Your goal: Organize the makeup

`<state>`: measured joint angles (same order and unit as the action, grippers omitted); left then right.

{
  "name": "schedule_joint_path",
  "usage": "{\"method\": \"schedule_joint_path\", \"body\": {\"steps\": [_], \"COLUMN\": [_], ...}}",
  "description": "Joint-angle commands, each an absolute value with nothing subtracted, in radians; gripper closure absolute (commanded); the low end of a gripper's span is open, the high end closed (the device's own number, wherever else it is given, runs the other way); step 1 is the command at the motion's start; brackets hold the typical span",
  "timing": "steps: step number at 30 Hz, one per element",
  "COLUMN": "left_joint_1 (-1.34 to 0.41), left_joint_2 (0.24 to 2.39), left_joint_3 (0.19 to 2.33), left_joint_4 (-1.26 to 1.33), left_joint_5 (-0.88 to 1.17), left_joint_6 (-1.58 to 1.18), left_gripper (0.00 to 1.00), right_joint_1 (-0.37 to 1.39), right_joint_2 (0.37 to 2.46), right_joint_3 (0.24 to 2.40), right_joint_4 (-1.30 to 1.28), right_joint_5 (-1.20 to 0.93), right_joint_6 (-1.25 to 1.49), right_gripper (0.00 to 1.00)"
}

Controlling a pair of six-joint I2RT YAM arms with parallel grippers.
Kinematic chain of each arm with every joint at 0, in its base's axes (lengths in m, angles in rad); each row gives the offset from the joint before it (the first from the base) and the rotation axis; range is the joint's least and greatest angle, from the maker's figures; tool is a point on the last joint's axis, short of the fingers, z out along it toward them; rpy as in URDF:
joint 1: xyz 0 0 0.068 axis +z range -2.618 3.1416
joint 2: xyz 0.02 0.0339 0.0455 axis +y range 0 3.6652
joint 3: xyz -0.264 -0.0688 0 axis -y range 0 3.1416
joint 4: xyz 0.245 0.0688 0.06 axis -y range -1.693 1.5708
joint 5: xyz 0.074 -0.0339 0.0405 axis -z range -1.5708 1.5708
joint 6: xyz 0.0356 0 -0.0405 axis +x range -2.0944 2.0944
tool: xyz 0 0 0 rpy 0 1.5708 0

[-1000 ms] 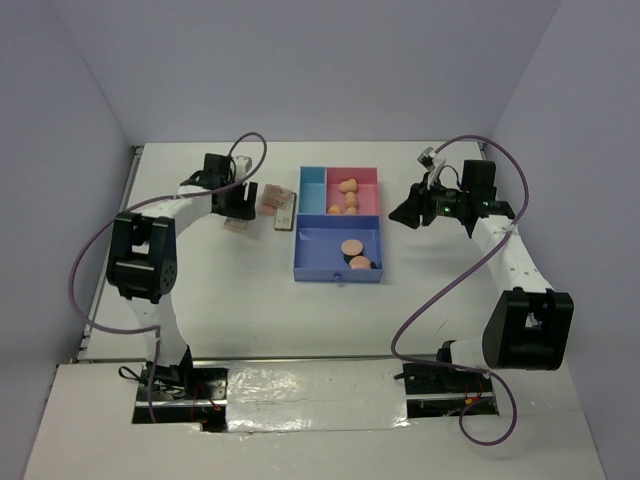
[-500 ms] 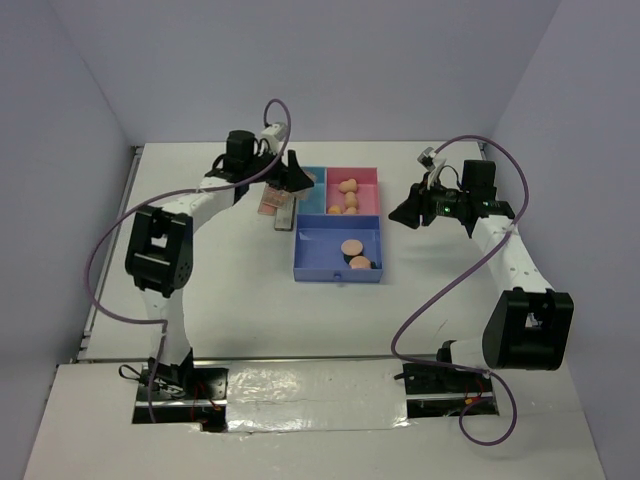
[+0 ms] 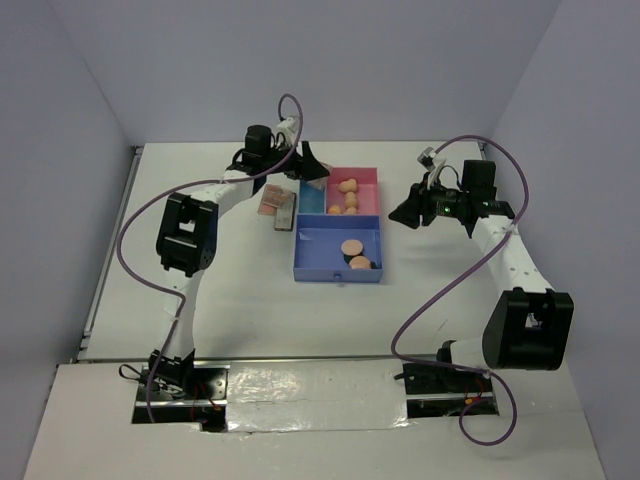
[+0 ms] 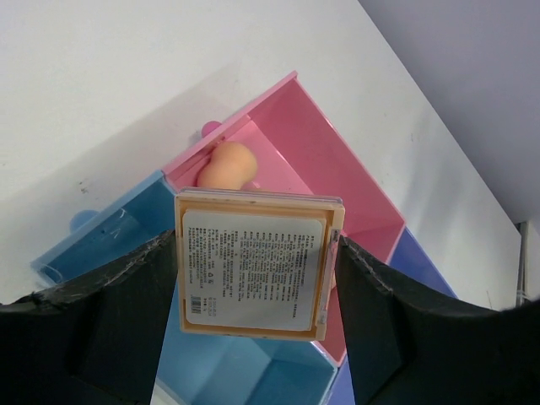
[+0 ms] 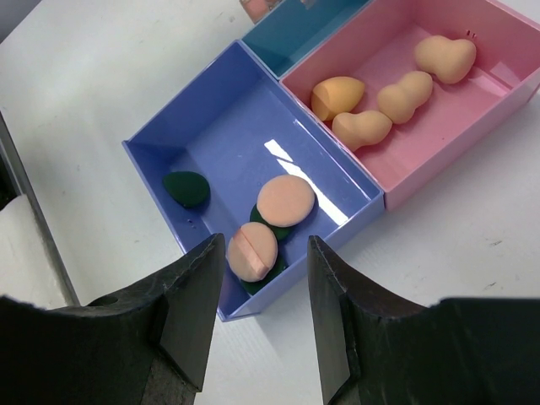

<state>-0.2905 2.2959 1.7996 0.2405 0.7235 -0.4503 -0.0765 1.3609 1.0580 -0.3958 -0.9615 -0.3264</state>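
My left gripper (image 3: pixel 313 172) is shut on a small rectangular palette (image 4: pixel 257 263), its labelled back towards the camera, and holds it above the light blue compartment (image 4: pixel 211 363) of the tray. Two more palettes (image 3: pixel 272 197) lie on the table left of the tray. Peach egg-shaped sponges (image 5: pixel 405 93) lie in the pink compartment. Peach round puffs (image 5: pixel 285 201) and dark green discs (image 5: pixel 186 188) lie in the purple compartment. My right gripper (image 5: pixel 263 283) is open and empty, hovering to the right of the tray; it also shows in the top view (image 3: pixel 405 213).
The blue-and-pink tray (image 3: pixel 296 262) stands mid-table. Purple cables loop above both arms. Walls close in the table at the back and on both sides.
My left gripper has moved right from the palettes on the table to over the tray, carrying a palette. The right arm has not moved.
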Motion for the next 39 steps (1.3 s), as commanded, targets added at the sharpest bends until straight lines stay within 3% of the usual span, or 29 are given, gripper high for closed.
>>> {"method": "schedule_joint_path", "body": {"steps": [1,5,15,24,35,39], "left_joint_1": [-0.291,-0.291,-0.291,-0.290,-0.213,-0.178], "left_joint_2": [2.318,2.350,2.338,2.238,1.856,1.789], "left_joint_3": [1.841,1.891,1.908,1.873,1.508,1.422], "left_joint_4": [0.299,0.298,0.236,0.238,0.074,-0.055], "left_joint_5": [0.712,0.709,0.667,0.632,0.209,0.129], "left_joint_6": [-0.439,-0.437,-0.367,-0.351,-0.285,-0.279], "left_gripper": [0.45,0.27,0.05,0.01,0.01,0.01], "right_joint_1": [-0.075,-0.075,-0.075,-0.075,-0.064,0.062], "right_joint_2": [1.348,1.348,1.356,1.348,1.362,1.400], "right_joint_3": [1.068,1.066,1.072,1.077,1.103,1.189], "right_joint_4": [-0.359,-0.359,-0.362,-0.374,-0.397,-0.495], "right_joint_5": [-0.980,-0.977,-0.976,-0.970,-0.954,-0.800], "right_joint_6": [-0.334,-0.336,-0.339,-0.353,-0.383,-0.462], "right_gripper": [0.49,0.49,0.49,0.49,0.49,0.48]}}
